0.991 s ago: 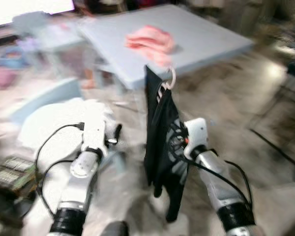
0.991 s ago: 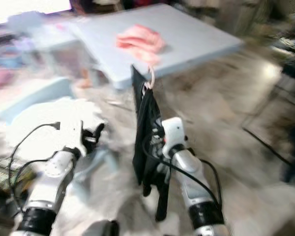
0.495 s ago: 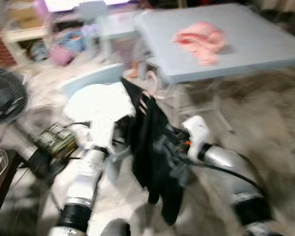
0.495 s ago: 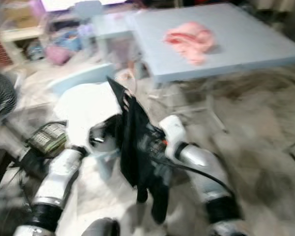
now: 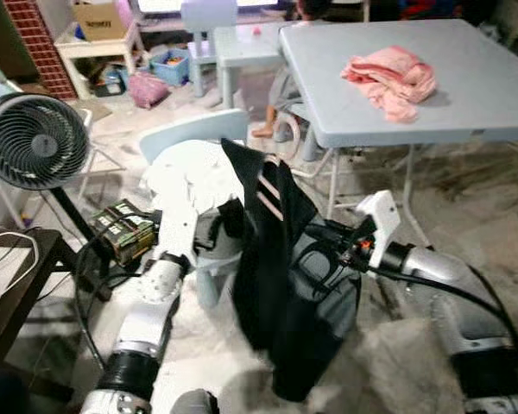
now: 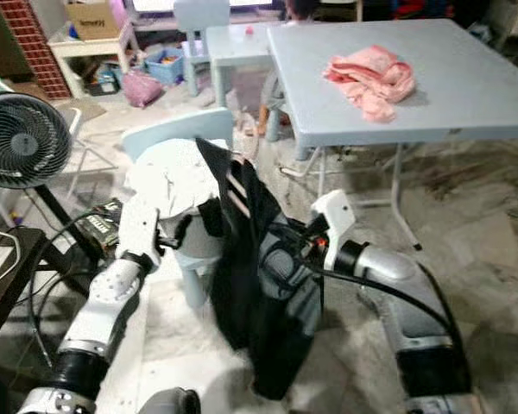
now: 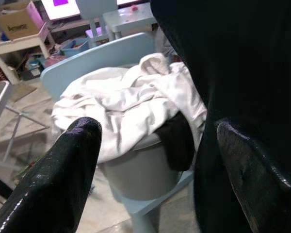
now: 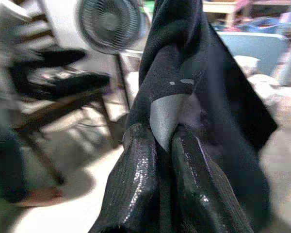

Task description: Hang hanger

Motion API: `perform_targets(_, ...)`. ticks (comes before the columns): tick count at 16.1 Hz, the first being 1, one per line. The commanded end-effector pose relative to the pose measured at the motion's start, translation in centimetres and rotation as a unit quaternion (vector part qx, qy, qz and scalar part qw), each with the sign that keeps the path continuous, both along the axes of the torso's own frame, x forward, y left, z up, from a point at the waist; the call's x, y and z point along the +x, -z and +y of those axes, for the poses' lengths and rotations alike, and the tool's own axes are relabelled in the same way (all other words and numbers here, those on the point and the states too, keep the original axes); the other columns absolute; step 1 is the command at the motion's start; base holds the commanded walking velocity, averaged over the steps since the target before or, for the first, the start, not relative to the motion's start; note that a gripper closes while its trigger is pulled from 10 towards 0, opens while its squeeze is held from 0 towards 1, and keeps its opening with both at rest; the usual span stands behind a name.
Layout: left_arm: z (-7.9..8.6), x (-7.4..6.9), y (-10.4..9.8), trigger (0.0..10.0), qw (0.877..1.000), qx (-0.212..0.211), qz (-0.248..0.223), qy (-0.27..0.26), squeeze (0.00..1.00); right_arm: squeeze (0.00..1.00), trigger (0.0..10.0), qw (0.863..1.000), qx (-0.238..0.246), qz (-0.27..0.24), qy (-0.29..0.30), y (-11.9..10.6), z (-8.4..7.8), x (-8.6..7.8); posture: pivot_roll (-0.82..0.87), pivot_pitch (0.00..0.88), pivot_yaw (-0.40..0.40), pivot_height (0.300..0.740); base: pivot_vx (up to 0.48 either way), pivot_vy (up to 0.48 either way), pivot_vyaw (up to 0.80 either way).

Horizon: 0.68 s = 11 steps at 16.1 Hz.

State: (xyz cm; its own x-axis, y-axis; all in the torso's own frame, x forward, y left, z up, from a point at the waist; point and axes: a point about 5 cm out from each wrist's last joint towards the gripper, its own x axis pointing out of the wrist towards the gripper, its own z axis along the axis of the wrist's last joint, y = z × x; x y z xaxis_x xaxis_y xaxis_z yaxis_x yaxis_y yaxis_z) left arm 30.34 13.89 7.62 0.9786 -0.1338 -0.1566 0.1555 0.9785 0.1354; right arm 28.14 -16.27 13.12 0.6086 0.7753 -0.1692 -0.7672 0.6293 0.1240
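Black garment on hanger stayed clamped in right end effector; view swung left, rail unseen. Left end effector open, empty.

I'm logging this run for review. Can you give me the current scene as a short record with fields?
held item: black garment, hanging down between the arms
right gripper: shut on the black garment
left gripper: open, beside the garment, holding nothing
nearby: white laundry heaped on a light blue chair
table: grey, with a pink cloth on it
other: standing fan on the robot's left
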Motion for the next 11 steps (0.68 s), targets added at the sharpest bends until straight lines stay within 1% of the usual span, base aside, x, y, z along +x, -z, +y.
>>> perform_targets(1, 0.5, 0.4, -0.4, 10.0, 1.000, 0.005, -0.009, -0.011, 0.00, 0.00, 10.0, 0.997, 0.036, -0.037, -0.050, -2.4, 1.1, -0.2, -0.08, 0.005, 0.002, 0.740, 0.000, 0.000, 0.00)
perform_targets(2, 0.3, 0.5, -0.5, 10.0, 1.000, 0.004, -0.010, -0.008, 0.00, 0.00, 10.0, 0.997, 0.016, -0.037, -0.063, -2.5, 0.6, -0.6, -0.09, 0.002, 0.005, 0.740, 0.000, 0.000, 0.00)
perform_targets(3, 0.2, 0.6, -0.5, 10.0, 1.000, 0.004, -0.011, -0.007, 0.00, 0.00, 10.0, 0.998, 0.001, -0.044, -0.048, -2.4, 0.4, -0.2, -0.09, 0.002, 0.005, 0.740, 0.000, 0.000, 0.00)
perform_targets(4, -0.3, 0.6, -0.4, 10.0, 1.000, 0.002, -0.011, 0.001, 0.00, 0.00, 10.0, 0.995, -0.060, -0.065, 0.039, -1.5, -0.3, 1.5, -0.09, 0.002, 0.005, 0.740, 0.000, 0.000, 0.00)
perform_targets(5, -0.4, 0.5, -0.4, 10.0, 1.000, 0.002, -0.012, 0.002, 0.00, 0.00, 10.0, 0.991, -0.081, -0.074, 0.082, -1.1, -0.5, 2.2, -0.08, 0.003, 0.004, 0.740, 0.000, 0.000, 0.00)
perform_targets(6, -0.4, 0.5, -0.5, 10.0, 1.000, 0.000, -0.013, 0.002, 0.00, 0.00, 10.0, 0.982, -0.082, -0.081, 0.152, -0.7, -0.9, 3.0, -0.08, 0.002, 0.001, 0.740, 0.000, 0.000, 0.00)
perform_targets(7, -0.4, 0.4, -0.6, 10.0, 1.000, -0.002, -0.016, 0.003, 0.00, 0.00, 10.0, 0.979, -0.062, -0.087, 0.171, -0.9, -0.6, 2.7, -0.08, 0.003, -0.002, 0.740, 0.000, 0.000, 0.00)
perform_targets(8, -0.3, 0.3, -0.6, 10.0, 1.000, -0.011, -0.020, 0.001, 0.00, 0.00, 10.0, 0.979, -0.040, -0.089, 0.179, -0.7, -0.2, 2.1, -0.07, 0.003, -0.002, 0.740, 0.000, 0.000, 0.00)
perform_targets(9, -0.2, 0.2, -0.6, 10.0, 1.000, -0.016, -0.022, 0.001, 0.00, 0.00, 10.0, 0.976, -0.017, -0.089, 0.198, -0.4, 0.1, 1.4, -0.08, 0.003, -0.003, 0.740, 0.000, 0.000, 0.00)
perform_targets(10, -0.2, 0.1, -0.6, 10.0, 1.000, -0.016, -0.021, 0.002, 0.00, 0.00, 10.0, 0.972, -0.004, -0.087, 0.220, 0.1, 0.1, 0.8, -0.07, 0.004, -0.003, 0.740, 0.000, 0.000, 0.00)
perform_targets(11, -0.3, 0.1, -0.6, 10.0, 1.000, -0.012, -0.021, 0.005, 0.00, 0.00, 10.0, 0.969, 0.013, -0.076, 0.233, 0.7, 0.2, 0.2, -0.07, 0.005, -0.002, 0.740, 0.000, 0.000, 0.00)
